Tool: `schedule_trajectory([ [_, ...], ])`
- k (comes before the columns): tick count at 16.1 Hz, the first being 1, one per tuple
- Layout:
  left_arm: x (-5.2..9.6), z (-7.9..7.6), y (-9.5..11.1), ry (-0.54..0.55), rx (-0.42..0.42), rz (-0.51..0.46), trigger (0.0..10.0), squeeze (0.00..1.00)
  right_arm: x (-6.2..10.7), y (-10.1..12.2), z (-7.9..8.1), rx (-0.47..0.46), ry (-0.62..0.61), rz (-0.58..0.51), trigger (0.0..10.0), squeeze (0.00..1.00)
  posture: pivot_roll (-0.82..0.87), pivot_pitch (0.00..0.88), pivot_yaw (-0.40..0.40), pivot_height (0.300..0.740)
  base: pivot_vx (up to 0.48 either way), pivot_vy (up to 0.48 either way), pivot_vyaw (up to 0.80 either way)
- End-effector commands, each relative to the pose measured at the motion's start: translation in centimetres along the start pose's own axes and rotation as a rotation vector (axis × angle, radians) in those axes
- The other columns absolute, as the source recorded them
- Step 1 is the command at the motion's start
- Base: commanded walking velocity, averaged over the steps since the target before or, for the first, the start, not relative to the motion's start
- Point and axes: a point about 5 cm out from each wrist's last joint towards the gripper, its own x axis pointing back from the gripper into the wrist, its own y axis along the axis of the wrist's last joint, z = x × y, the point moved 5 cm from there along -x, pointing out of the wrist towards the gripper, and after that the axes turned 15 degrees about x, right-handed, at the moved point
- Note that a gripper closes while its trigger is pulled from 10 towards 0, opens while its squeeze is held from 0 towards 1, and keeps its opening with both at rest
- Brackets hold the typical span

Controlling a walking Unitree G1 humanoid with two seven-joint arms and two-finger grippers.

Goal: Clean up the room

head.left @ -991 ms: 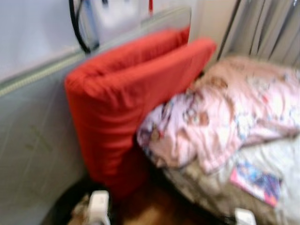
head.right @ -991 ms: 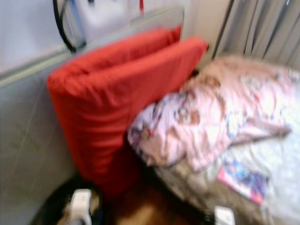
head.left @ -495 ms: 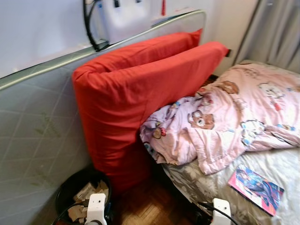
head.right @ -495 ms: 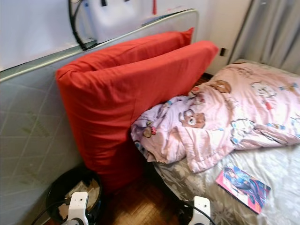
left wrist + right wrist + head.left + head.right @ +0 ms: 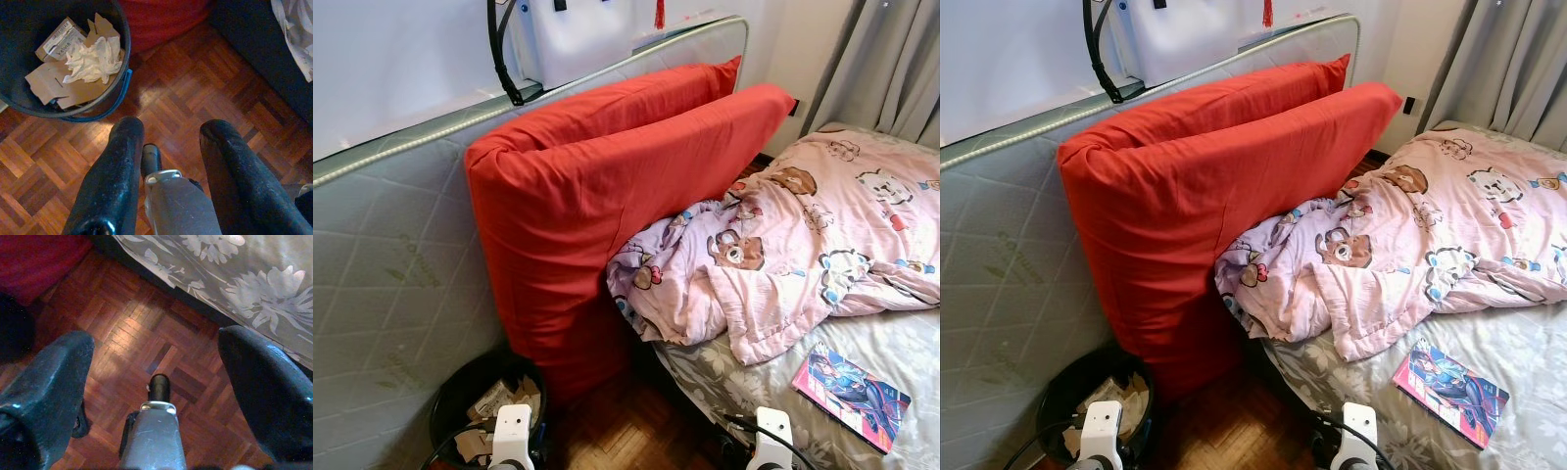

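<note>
One folded red cushion leans on end against a grey mattress (image 5: 391,255). A rumpled pink blanket (image 5: 803,245) with bear prints lies on the bed, partly pushed against the cushion. A colourful book (image 5: 850,384) rests on the grey floral sheet (image 5: 911,338). Both arms hang low. My left gripper (image 5: 171,129) is open over the parquet beside a black bin (image 5: 124,44) holding cardboard and crumpled paper. My right gripper (image 5: 156,340) is open above the floor by the bed's edge (image 5: 234,279).
The bin (image 5: 460,392) stands on the floor at the foot of the cushion. A narrow strip of parquet (image 5: 626,421) runs between the bin and the bed. Grey curtains (image 5: 891,59) hang at the far right, and a black cable (image 5: 499,59) hangs on the wall.
The head view has steadied from blurred to sharp and shifted slightly. The cushion, blanket and book lie as before, and both arms still hang low.
</note>
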Motion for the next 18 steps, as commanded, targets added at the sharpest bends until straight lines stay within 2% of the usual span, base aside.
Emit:
schedule_trajectory([
  [1, 0.2, 0.7, -0.6, 0.021, 0.021, 0.019, 10.0, 0.0, -0.1, 0.0, 0.5, 0.026, 0.018, 0.007, 10.0, 0.0, -0.04, 0.0, -0.009, 0.74, 0.0, 0.0, 0.0],
  [5, 0.2, 0.8, -0.7, 0.026, 0.023, 0.022, 10.0, 0.0, 0.1, -0.3, 0.5, 0.056, 0.051, -0.001, 10.0, 0.0, -0.04, 0.0, -0.01, 0.74, 0.187, 0.0, 0.57],
  [7, 0.2, 0.8, -0.8, 0.027, 0.027, 0.024, 10.0, 0.0, 0.2, -0.5, 0.3, 0.037, 0.052, 0.001, 10.0, 0.0, -0.04, 0.0, -0.01, 0.74, 0.257, 0.0, 0.0],
  [12, 0.2, 0.8, -0.9, 0.027, 0.028, 0.027, 10.0, 0.0, -0.1, 0.2, 1.4, 0.043, 0.072, -0.005, 10.0, 0.0, -0.04, 0.0, -0.011, 0.74, 0.262, 0.0, 0.0],
  [18, 0.2, 0.8, -0.9, 0.026, 0.033, 0.026, 10.0, 0.0, -0.1, 0.3, 1.5, 0.052, 0.078, -0.004, 10.0, 0.0, -0.04, 0.0, -0.012, 0.74, 0.275, 0.0, 0.0],
])
